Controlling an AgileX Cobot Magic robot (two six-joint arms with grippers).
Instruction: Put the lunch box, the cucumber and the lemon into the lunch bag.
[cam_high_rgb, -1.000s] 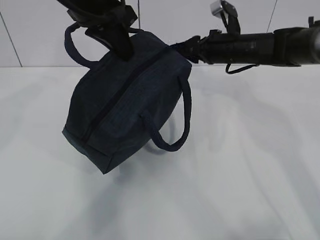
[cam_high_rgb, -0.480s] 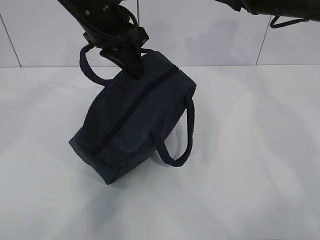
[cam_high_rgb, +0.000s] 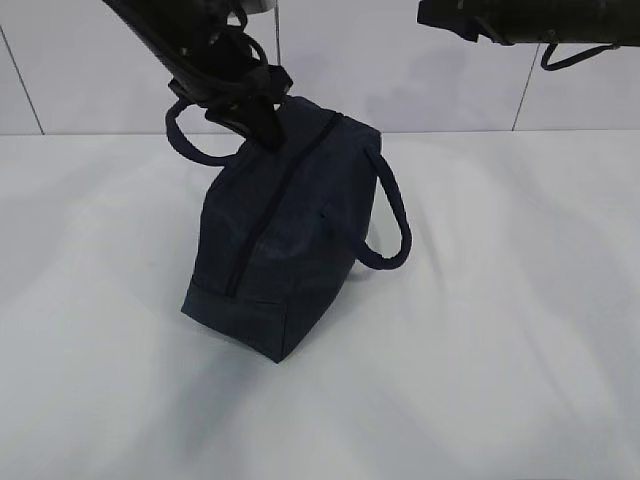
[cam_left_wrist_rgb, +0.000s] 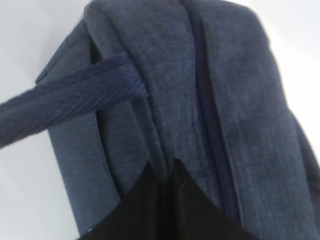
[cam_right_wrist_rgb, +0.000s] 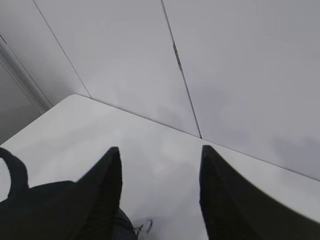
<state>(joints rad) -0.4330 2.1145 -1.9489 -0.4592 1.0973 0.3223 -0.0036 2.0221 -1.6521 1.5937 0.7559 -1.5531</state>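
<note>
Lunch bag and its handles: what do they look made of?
Lunch bag: looks like matte, heathered navy woven fabric; it creases where the left gripper pinches it. Handle: seemingly padded ribbed webbing, with diagonal weave lines showing.

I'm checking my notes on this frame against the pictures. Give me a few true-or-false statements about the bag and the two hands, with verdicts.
1. The left hand is pinched shut on the lunch bag. True.
2. The right hand also grips the bag. False: its jaws stand open around nothing, raised above the table and clear of the bag.
3. The bag's zipper looks closed along the length that shows. True.
4. The bag lies flat on its side. False: it stands on one end, its top held by the left hand.
5. A lemon sits on the table beside the bag. False: none is in view.
</note>
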